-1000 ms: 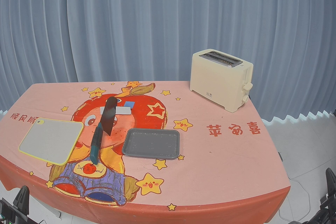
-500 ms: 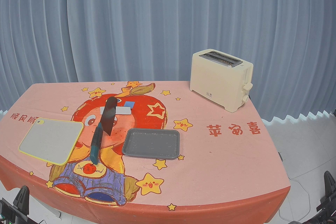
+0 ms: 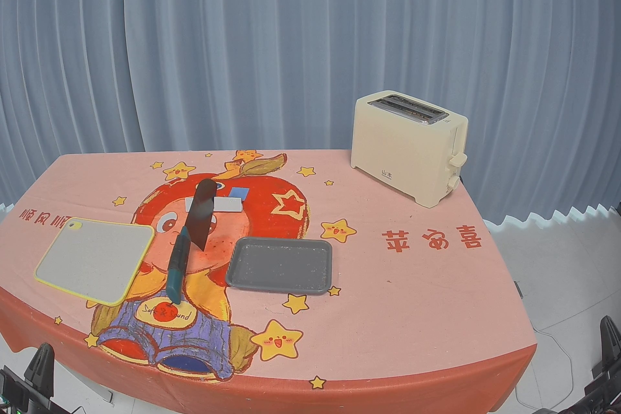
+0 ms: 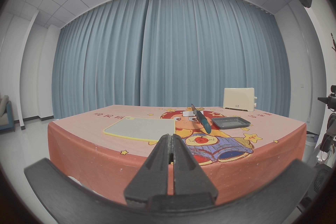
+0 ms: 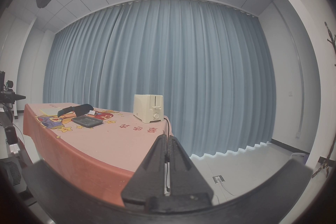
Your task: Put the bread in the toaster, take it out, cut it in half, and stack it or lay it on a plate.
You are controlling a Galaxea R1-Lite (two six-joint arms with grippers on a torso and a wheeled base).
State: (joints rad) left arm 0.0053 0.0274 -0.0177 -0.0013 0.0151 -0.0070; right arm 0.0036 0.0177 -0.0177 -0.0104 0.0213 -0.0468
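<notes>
A cream toaster [image 3: 409, 143] stands at the table's far right, its two top slots dark. In the middle lies a grey tray-like plate [image 3: 279, 264]. Left of the plate rests a knife [image 3: 187, 240] with a blue handle and black blade, and left of it lies a grey cutting board [image 3: 96, 260] with a yellow rim. My left gripper [image 4: 171, 136] is shut on nothing, below the table's near left edge. My right gripper [image 5: 166, 137] is shut too, low beside the table's right front corner. The toaster [image 5: 149, 107] is far from both grippers.
A small white and blue block [image 3: 223, 202] lies behind the knife. The pink printed tablecloth [image 3: 401, 305] is bare at front right. A blue curtain hangs behind the table. The toaster's cable [image 5: 168, 130] drops off the table edge.
In the head view my right gripper has sunk a little lower at the bottom right corner. Nothing on the table has moved.
</notes>
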